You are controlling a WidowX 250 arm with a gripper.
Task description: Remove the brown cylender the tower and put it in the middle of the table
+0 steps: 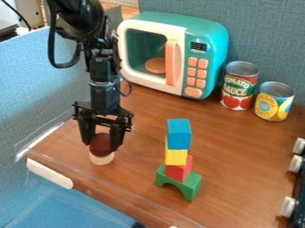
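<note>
Arm (102, 62) in from upper left | hand (100, 146) pointing down | clamped on brown cylinder (100, 142)

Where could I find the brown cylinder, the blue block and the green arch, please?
Brown cylinder (100, 144), camera view, middle of its visible surface.
Blue block (179, 137), camera view, side facing the camera.
Green arch (191, 187), camera view, leg nearer the camera.

The pincer (102, 141) hangs at the brown cylinder (100, 144), just above a whitish piece (101, 159).
</note>
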